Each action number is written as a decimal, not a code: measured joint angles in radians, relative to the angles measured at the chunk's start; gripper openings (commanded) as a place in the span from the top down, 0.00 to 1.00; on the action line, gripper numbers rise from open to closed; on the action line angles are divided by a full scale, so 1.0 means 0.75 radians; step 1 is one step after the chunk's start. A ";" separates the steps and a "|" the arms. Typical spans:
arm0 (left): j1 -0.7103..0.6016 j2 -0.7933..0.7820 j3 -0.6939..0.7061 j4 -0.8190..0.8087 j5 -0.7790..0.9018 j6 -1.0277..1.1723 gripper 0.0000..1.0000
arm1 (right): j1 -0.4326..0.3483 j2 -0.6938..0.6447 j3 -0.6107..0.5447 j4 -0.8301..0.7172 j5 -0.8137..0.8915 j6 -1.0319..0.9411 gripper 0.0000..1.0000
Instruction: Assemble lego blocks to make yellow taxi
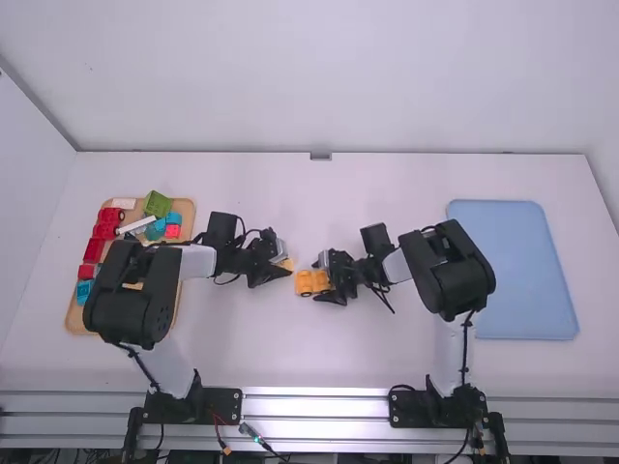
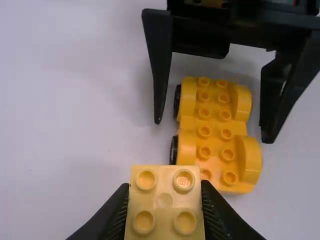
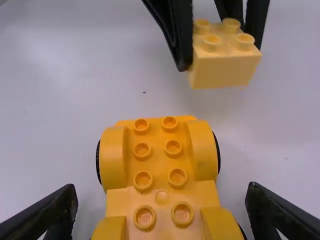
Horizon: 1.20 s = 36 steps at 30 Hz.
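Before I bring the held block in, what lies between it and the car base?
Nothing but bare table between the block and the car base, in the right wrist view.

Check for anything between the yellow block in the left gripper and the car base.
Nothing visible stands between the yellow block and the car base. The right gripper has open jaws flanking the base, outside that gap.

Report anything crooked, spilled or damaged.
No spill or damage shows. The green plastic block lies askew on the tan tray, turned against its edges. The orange-yellow wheeled base looks level; the pale-yellow square brick sits straight in the left jaws.
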<state>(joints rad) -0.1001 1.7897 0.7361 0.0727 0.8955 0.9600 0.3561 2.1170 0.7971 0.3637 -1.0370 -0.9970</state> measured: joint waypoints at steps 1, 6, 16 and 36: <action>-0.020 -0.055 -0.025 0.001 -0.020 -0.011 0.98 | 0.000 0.000 0.000 0.000 0.000 0.001 0.18; -0.057 -0.156 -0.076 0.024 -0.034 -0.028 0.98 | -0.001 0.000 0.000 0.000 0.000 0.004 0.19; -0.122 -0.179 -0.115 0.067 -0.044 -0.030 0.98 | 0.026 0.024 0.001 0.069 0.006 0.019 0.22; -0.125 -0.060 -0.191 0.343 -0.019 -0.104 0.98 | 0.034 0.109 0.001 0.260 -0.043 0.212 0.41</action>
<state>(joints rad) -0.1936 1.7451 0.5930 0.3298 0.8810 0.8822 0.3813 2.1990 0.7975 0.5587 -1.0695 -0.8383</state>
